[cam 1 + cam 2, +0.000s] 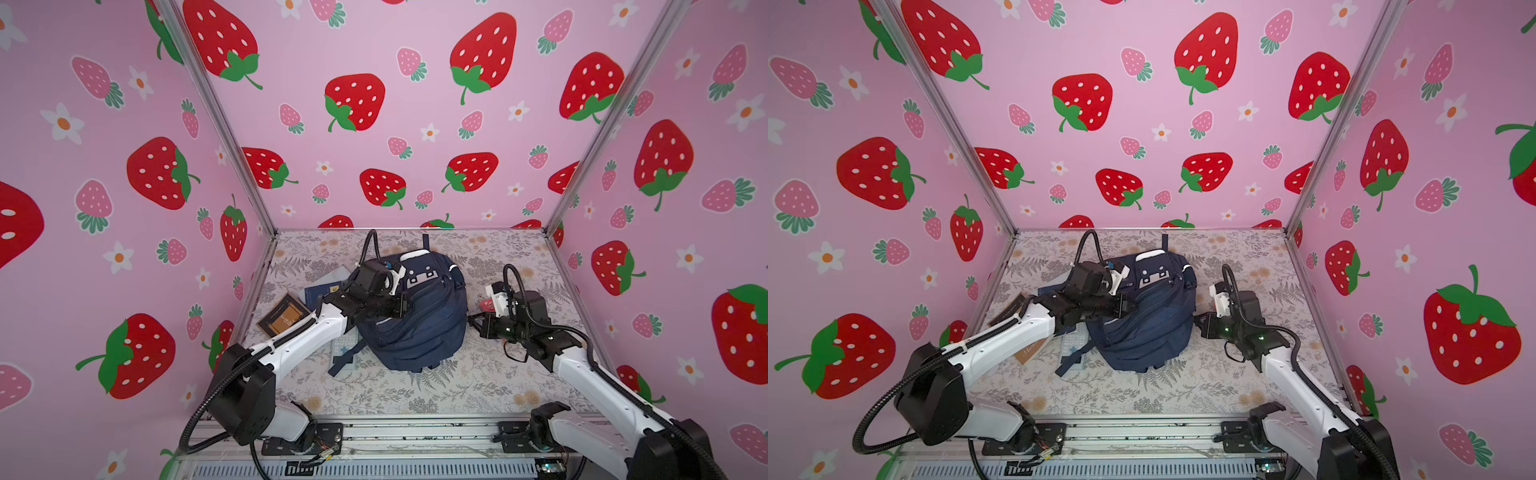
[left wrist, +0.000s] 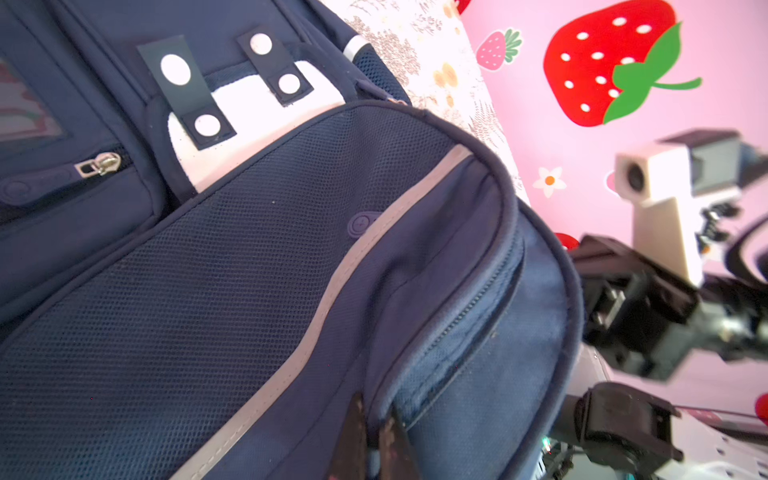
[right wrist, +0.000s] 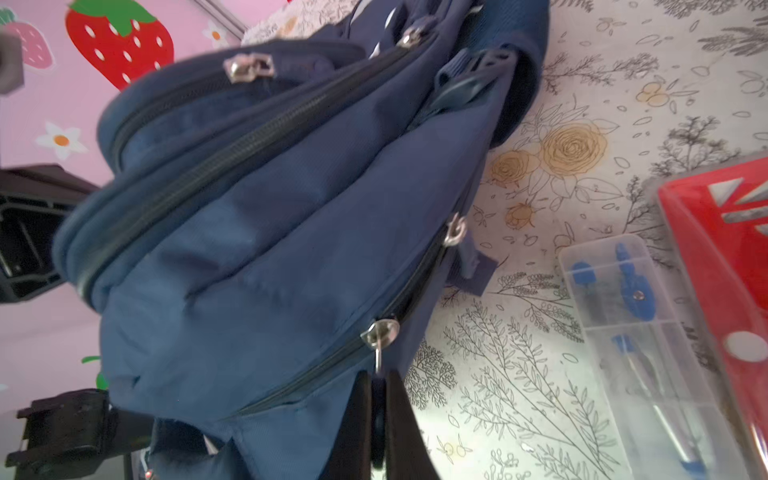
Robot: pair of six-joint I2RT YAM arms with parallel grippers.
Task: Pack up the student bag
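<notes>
In both top views the student bag (image 1: 419,332) (image 1: 1150,336), a large navy blue fabric backpack with silver reflective stripes and a white cartoon-face patch, lay slumped mid-way across the floral-printed tabletop (image 1: 457,390). Flat books (image 1: 284,318) lay to its left. The left gripper (image 1: 405,305) rested on the bag's upper left side, and the right gripper (image 1: 471,320) met its right edge.

In the left wrist view the left gripper (image 2: 372,440) was closed, pinching a fold of navy cloth beside a grey stripe (image 2: 332,299).

In the right wrist view the right gripper (image 3: 378,419) was closed on the hanging tab of a silver zipper pull (image 3: 380,332) on the bag's side zip. A clear plastic case (image 3: 636,332) of blue-handled tools and a flat red box (image 3: 723,249) lay on the table near the bag.

The bag looked soft, limp and fairly light. Its cloth would likely bunch and trail after the zip unless anchored, so the pinched fold suited holding and the metal tab suited pulling. That tab was small and smooth, and might slip free.
</notes>
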